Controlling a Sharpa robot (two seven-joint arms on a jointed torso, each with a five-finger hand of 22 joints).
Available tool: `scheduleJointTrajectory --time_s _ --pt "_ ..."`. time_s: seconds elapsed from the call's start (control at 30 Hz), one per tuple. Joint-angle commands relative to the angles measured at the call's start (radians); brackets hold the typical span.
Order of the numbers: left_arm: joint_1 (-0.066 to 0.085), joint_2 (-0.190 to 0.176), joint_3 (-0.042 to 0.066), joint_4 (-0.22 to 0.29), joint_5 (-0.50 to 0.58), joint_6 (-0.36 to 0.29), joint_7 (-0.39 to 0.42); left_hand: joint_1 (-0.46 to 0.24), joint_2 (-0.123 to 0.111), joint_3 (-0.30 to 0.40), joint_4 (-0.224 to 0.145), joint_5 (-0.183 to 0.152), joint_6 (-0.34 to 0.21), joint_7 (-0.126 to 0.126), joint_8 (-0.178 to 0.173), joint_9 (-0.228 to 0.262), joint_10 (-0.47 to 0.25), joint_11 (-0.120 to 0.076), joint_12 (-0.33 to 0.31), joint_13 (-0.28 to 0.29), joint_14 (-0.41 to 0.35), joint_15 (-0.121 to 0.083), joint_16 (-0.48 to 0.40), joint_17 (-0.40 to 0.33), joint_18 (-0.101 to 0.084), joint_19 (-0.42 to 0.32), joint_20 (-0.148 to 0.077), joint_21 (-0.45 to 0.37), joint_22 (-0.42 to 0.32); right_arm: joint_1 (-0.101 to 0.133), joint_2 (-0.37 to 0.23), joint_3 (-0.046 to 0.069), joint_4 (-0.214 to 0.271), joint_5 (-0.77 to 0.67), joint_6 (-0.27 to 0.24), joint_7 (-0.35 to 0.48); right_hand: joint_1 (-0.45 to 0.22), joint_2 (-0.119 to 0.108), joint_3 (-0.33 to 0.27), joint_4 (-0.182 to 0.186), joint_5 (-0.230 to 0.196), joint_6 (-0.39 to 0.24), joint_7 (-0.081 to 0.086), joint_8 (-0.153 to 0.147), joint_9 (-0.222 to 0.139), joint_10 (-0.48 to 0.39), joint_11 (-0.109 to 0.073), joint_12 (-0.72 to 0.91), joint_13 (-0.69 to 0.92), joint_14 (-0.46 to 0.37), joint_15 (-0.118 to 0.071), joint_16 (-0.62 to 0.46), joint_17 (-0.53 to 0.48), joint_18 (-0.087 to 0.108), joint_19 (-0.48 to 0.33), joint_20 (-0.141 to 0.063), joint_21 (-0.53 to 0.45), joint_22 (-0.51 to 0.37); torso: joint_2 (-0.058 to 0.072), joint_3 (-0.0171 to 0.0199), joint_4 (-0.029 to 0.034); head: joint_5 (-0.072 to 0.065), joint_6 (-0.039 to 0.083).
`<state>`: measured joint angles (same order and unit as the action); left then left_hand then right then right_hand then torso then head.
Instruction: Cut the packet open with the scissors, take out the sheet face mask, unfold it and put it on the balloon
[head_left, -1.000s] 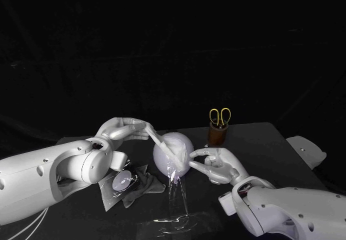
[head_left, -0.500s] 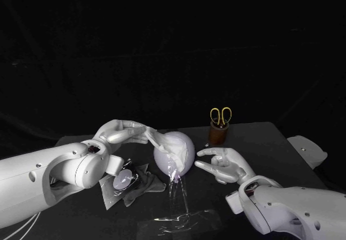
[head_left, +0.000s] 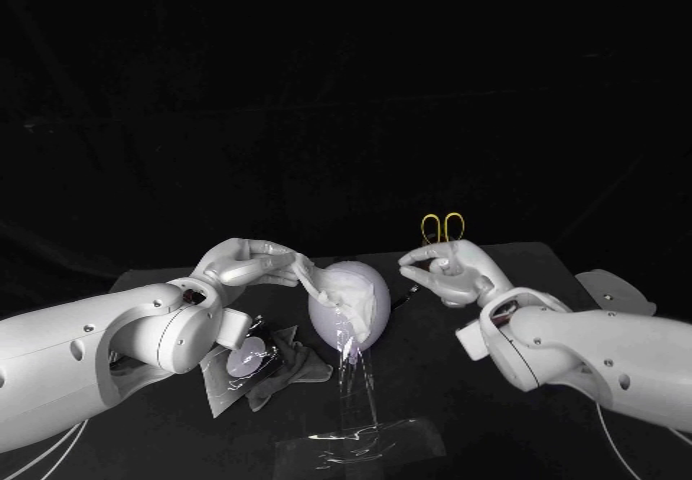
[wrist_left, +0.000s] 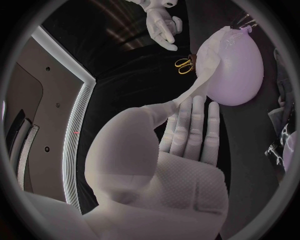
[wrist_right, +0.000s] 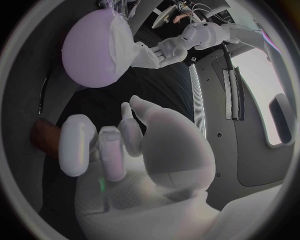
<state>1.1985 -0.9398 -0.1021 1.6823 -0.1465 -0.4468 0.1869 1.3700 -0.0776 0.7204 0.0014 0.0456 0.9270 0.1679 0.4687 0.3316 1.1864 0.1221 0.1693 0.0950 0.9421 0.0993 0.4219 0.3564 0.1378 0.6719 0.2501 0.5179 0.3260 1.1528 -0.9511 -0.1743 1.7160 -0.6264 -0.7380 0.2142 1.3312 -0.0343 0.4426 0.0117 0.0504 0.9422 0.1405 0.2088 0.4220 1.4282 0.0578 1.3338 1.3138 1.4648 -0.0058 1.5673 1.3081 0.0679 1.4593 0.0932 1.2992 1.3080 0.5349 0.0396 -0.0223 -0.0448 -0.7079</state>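
Left hand (head_left: 248, 262) fingers are pinching the sheet mask (head_left: 320, 283) edge, probably to hold it flat on the balloon (head_left: 364, 315) mid-worktop (head_left: 534, 275). Right hand (head_left: 447, 272) is loose and empty near the scissors (head_left: 441, 230).

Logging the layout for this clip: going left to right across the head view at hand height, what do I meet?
Silver left hand → white sheet face mask that it pinches → pale lilac balloon → silver right hand. The yellow-handled scissors overlap the right hand, so they are left out.
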Motion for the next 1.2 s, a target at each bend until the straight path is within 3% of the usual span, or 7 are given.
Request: scheduleJointTrajectory --time_s 0.03,0.27,0.5,0.6,0.8,1.03,1.2 --pt "0.0 0.007 0.001 -0.004 -0.009 0.0 0.017 0.001 0.006 0.005 -0.001 0.003 0.004 0.0 0.002 0.098 0.004 -0.006 0.006 0.002 -0.004 -0.002 0.005 0.001 0.001 -0.008 -0.001 0.006 0.002 0.031 0.015 0.0 -0.018 -0.184 0.117 -0.155 0.014 0.007 0.014 -0.005 0.005 0.011 0.0 0.006 -0.002 0.013 -0.002 0.015 0.089 0.106 -0.007 0.003 0.263 -0.016 0.014 0.0 0.01 0.189 0.001 -0.0006 0.0005 -0.002 -0.005" --pt "0.0 0.014 0.001 -0.016 -0.008 0.0 0.018 0.001 0.006 0.005 -0.001 0.003 0.004 0.0 0.002 0.098 0.004 -0.006 0.006 0.002 -0.004 -0.002 0.005 0.001 0.001 -0.008 -0.001 0.006 0.002 0.087 0.054 0.001 -0.053 -0.39 0.207 -0.3 -0.007 -0.009 0.022 -0.013 0.001 0.029 -0.005 0.01 -0.005 0.035 -0.006 0.053 0.117 0.106 -0.01 0.003 0.263 -0.02 0.022 -0.003 0.031 0.197 -0.001 -0.0022 0.0006 -0.006 -0.015" --pt "0.0 0.017 0.001 -0.02 -0.008 0.001 0.019 0.001 0.006 0.005 -0.001 0.003 0.004 0.0 0.002 0.098 0.004 -0.006 0.006 0.002 -0.004 -0.002 0.005 0.001 0.001 -0.008 -0.001 0.006 0.002 0.101 0.084 0.001 -0.074 -0.63 0.25 -0.399 -0.029 -0.04 0.012 -0.016 -0.002 0.043 -0.009 0.012 -0.007 0.045 -0.009 0.069 0.129 0.106 -0.012 0.003 0.263 -0.023 0.028 -0.006 0.044 0.201 -0.002 -0.0018 -0.0002 -0.008 -0.022" --pt "0.0 0.018 0.001 -0.021 -0.008 0.001 0.02 0.0 0.007 0.006 0.0 0.003 0.004 0.0 0.001 0.099 0.004 -0.006 0.007 0.002 -0.004 -0.002 0.006 0.002 0.001 -0.009 0.0 0.008 0.003 0.102 0.093 0.002 -0.074 -0.665 0.25 -0.445 -0.066 -0.059 -0.009 0.004 -0.002 0.055 -0.013 0.016 -0.008 0.05 -0.011 0.078 0.136 0.106 -0.014 0.003 0.263 -0.024 0.03 -0.007 0.05 0.203 -0.001 -0.0014 -0.0009 -0.008 -0.025" --pt "0.0 0.02 0.001 -0.022 -0.008 0.002 0.02 0.0 0.007 0.006 0.0 0.003 0.004 0.0 0.001 0.099 0.004 -0.006 0.007 0.002 -0.004 -0.002 0.006 0.002 0.001 -0.009 0.0 0.008 0.003 0.102 0.102 0.002 -0.056 -0.643 0.266 -0.519 -0.104 -0.074 -0.033 0.033 -0.002 0.068 -0.02 0.019 -0.01 0.057 -0.017 0.086 0.143 0.106 -0.019 0.003 0.263 -0.024 0.03 -0.011 0.051 0.204 -0.001 -0.0006 -0.0002 -0.01 -0.032" --pt "0.0 0.023 0.001 -0.025 -0.008 0.003 0.02 0.0 0.007 0.006 0.0 0.003 0.004 0.0 0.001 0.099 0.004 -0.006 0.007 0.002 -0.004 -0.002 0.006 0.002 0.001 -0.009 0.0 0.008 0.003 0.098 0.106 0.001 -0.044 -0.679 0.287 -0.471 -0.067 -0.084 -0.028 0.012 -0.001 0.065 -0.024 0.016 -0.013 0.062 -0.022 0.096 0.15 0.106 -0.024 0.003 0.263 -0.024 0.03 -0.015 0.051 0.204 -0.002 -0.0017 -0.0011 -0.01 -0.041" --pt "0.0 0.024 0.001 -0.026 -0.008 0.003 0.02 0.0 0.007 0.006 0.0 0.003 0.004 0.0 0.001 0.099 0.004 -0.006 0.007 0.002 -0.004 -0.002 0.006 0.002 0.001 -0.009 0.0 0.008 0.003 0.093 0.107 0.001 -0.056 -0.821 0.274 -0.323 0.004 -0.078 0.003 -0.035 -0.002 0.057 -0.015 0.003 -0.022 0.09 -0.016 0.145 0.188 0.106 -0.02 0.003 0.263 -0.028 0.037 -0.015 0.07 0.21 -0.002 -0.0017 -0.0001 -0.009 -0.044"
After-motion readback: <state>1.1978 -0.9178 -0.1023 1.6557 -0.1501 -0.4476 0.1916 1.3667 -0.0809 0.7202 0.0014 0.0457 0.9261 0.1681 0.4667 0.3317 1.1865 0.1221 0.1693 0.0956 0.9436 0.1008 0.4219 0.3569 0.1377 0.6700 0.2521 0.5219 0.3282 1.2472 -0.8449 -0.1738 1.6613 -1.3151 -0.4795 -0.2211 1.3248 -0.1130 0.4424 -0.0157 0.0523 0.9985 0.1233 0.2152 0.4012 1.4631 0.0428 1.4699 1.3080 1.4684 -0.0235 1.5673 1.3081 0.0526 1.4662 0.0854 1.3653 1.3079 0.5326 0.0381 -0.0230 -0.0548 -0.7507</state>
